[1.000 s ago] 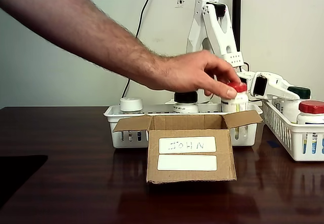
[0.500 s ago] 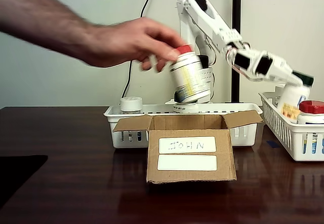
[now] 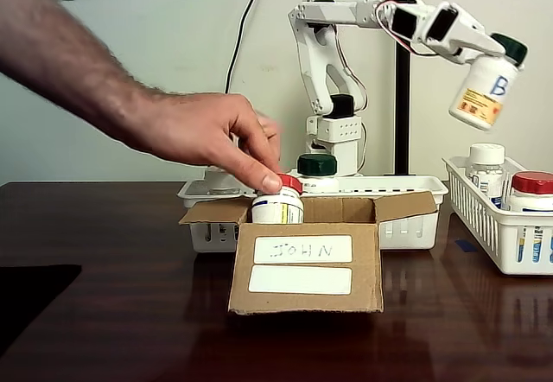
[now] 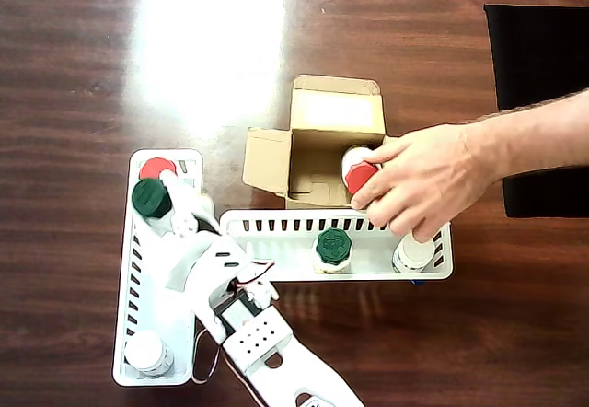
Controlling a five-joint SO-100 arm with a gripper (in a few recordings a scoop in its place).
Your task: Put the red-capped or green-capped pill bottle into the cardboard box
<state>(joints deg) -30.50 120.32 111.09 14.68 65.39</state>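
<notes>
The pill bottle (image 3: 482, 90), white with a dark green cap and a blue "B", hangs tilted high above the right basket, and my gripper (image 3: 499, 51) is shut on its cap end. Seen from overhead, the same pill bottle (image 4: 152, 198) sits in my gripper (image 4: 170, 197) over the right basket. The cardboard box (image 3: 242, 270) stands open at the table's middle, with a "JOHN" label on its front. A person's hand (image 3: 203, 131) holds a red-capped bottle (image 3: 278, 202) inside the box. The overhead view shows that red-capped bottle (image 4: 360, 173) in the cardboard box (image 4: 267, 160) under the hand (image 4: 423, 181).
A white basket (image 3: 415, 181) behind the box holds a green-capped bottle (image 3: 317, 165). The right basket (image 3: 492, 226) holds a white-capped bottle (image 3: 486, 164) and a red-capped one (image 3: 531, 190). A black mat (image 4: 538, 103) lies at the overhead view's left.
The hand carried the red-capped bottle from the back basket into the box, and the box shifted slightly left. My arm lifted the green-capped bottle up out of the right basket.
</notes>
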